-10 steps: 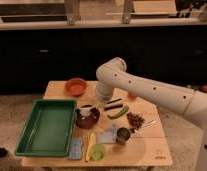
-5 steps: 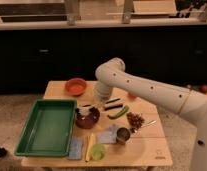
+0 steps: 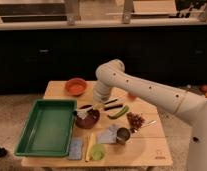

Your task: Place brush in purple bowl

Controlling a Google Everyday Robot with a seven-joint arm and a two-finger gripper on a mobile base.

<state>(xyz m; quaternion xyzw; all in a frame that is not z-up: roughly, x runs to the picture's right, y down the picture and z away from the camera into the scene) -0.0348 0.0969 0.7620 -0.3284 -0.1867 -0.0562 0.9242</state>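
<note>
The purple bowl sits on the wooden table, just right of the green tray. The brush lies across the bowl's left part, its whitish bristle head over the left rim and its light handle running up and right toward the arm. My gripper hangs from the white arm, just above the bowl's far right rim and close to the handle's end. The arm hides where the gripper meets the handle.
A green tray fills the table's left. An orange bowl stands at the back. Dark sticks, a curved green vegetable, a reddish-brown clump, a metal cup, a light green cup and a grey sponge lie around.
The arm and gripper have stayed nearly still above the bowl. The brush head remains over the bowl's left rim.
</note>
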